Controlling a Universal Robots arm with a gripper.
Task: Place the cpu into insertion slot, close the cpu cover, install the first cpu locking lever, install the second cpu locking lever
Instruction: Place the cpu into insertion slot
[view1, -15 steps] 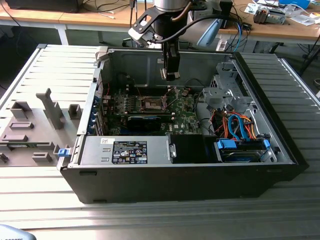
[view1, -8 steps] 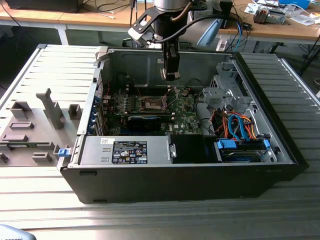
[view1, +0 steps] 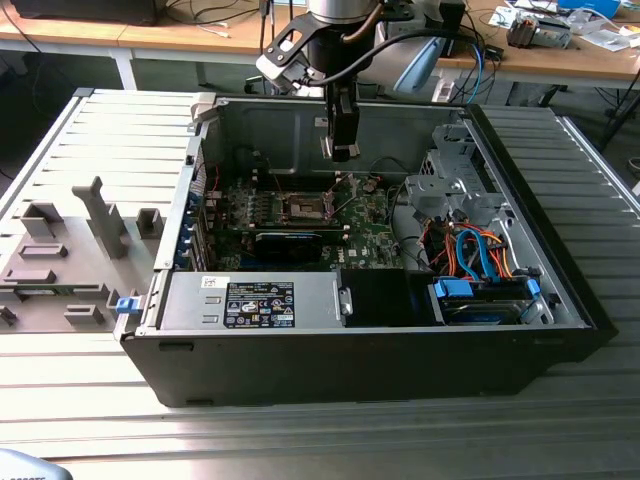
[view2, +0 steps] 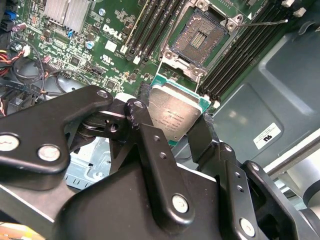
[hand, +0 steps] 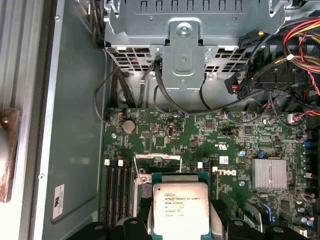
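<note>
Right, your opened computer case (view1: 300, 365) fills the middle of the exterior view; in its upper centre the gripper (view1: 341, 152) hangs, jaws clenched on the cpu (view2: 175, 117), held apart from the uncovered insertion slot (view1: 303, 208) near frame centre.

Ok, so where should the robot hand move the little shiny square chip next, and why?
Probably slide the black gripper sideways until the flat silver-grey square cpu it grips hangs right over the open square insertion slot with the dark centre. In the second wrist view the chip sits beside the slot, not over it.
</note>
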